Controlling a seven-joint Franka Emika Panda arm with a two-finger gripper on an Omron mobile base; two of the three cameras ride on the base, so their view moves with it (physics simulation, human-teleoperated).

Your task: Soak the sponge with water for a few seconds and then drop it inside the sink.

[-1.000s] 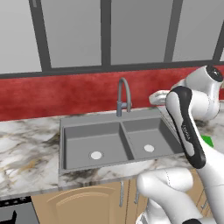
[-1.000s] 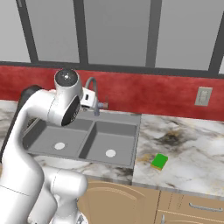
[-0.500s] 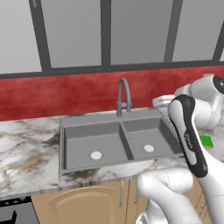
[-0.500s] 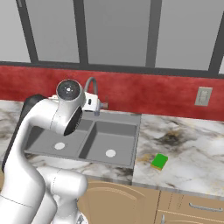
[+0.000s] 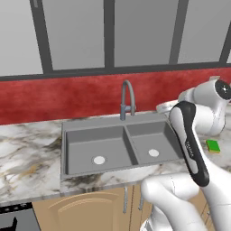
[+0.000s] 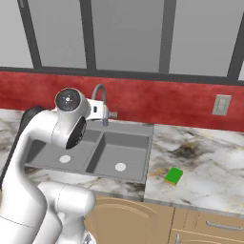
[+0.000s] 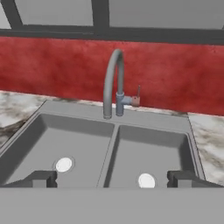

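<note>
Come down a little since the earlier frames: arm links sit a bit lower in the left base view, elbow lower over the basins in the right base view. Sponge (image 6: 174, 176) not shifted, sink (image 7: 153, 131) same.

Jaws (image 7: 113, 178) released, spread wide, nothing between the fingertips (image 7: 41, 178). Pointed at the sink: faucet (image 7: 112, 83) straight ahead and above the jaws, left drain just above the left tip, right drain between the tips, nearer the right one.

Sponge lies flat on the marble counter, well off to the right of the jaws, beside the sink's right rim, apart from it. Green top up.

Step in hand, as judged: reach for the sponge, nothing grasped yet. To do well: turn the hand off the sink and over to the right, bring the sponge between the tips, come down from above, close across the short sides, lift clear of the sink rim before heading to the spout.

Hard to make out:
- no water stream visible at the spout; faucet looks off, small reddish handle (image 7: 137, 97) on its right side
- yellow layer barely readable
</note>
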